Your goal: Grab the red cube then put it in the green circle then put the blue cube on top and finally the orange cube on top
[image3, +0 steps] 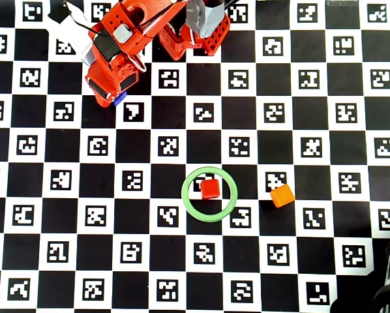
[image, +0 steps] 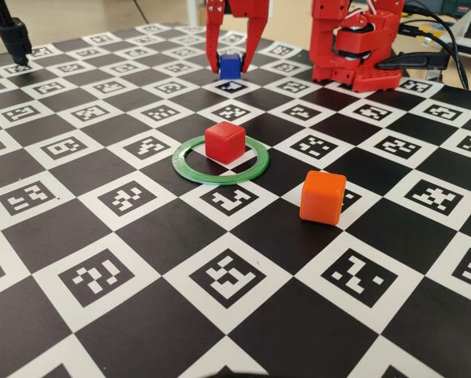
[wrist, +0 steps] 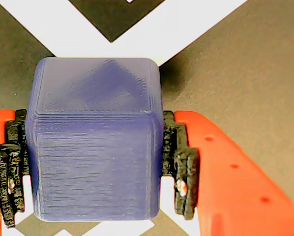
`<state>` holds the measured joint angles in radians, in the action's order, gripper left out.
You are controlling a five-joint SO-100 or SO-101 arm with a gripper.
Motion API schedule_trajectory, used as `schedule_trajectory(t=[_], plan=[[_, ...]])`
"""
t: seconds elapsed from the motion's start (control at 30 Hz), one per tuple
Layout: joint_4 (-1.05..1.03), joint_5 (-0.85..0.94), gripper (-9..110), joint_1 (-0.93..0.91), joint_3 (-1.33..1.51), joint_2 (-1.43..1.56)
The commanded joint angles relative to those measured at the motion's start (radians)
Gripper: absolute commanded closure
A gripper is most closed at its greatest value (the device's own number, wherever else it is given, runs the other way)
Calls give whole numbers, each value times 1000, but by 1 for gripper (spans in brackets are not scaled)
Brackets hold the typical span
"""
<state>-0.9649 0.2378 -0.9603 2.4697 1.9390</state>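
In the wrist view the blue cube (wrist: pixel 95 147) fills the space between my gripper's (wrist: pixel 94 132) black pads (wrist: pixel 179 162), which press on both its sides. In the fixed view it sits at board level at the far end, the blue cube (image: pixel 231 65) held by the red gripper (image: pixel 231 69). From overhead only a corner of the blue cube (image3: pixel 120 99) shows under the gripper (image3: pixel 114 95). The red cube (image: pixel 224 142) (image3: pixel 210 188) rests inside the green circle (image: pixel 190 169) (image3: pixel 188 202). To the right of the ring, apart from it, lies the orange cube (image: pixel 323 197) (image3: pixel 282 195).
The board (image: pixel 141 260) is a black-and-white checker pattern with printed markers. The arm's red base (image: pixel 354 47) (image3: pixel 188 32) stands at the far edge. A black stand (image: pixel 13 39) rises at the far left, and cables (image: pixel 448 47) trail at the far right.
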Motion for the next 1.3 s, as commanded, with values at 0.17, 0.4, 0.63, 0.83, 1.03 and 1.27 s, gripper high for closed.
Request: schedule_trajectory(t=[0.17, 0.4, 0.63, 0.83, 1.03, 1.27], plan=[[-17, 15, 106, 23, -15, 32], [-173, 25, 105, 44, -167, 37], [-354, 25, 105, 74, -416, 32], [-525, 15, 105, 129, -640, 12], [-673, 28, 105, 196, -836, -51], [-795, 20, 105, 327, -1002, -109]])
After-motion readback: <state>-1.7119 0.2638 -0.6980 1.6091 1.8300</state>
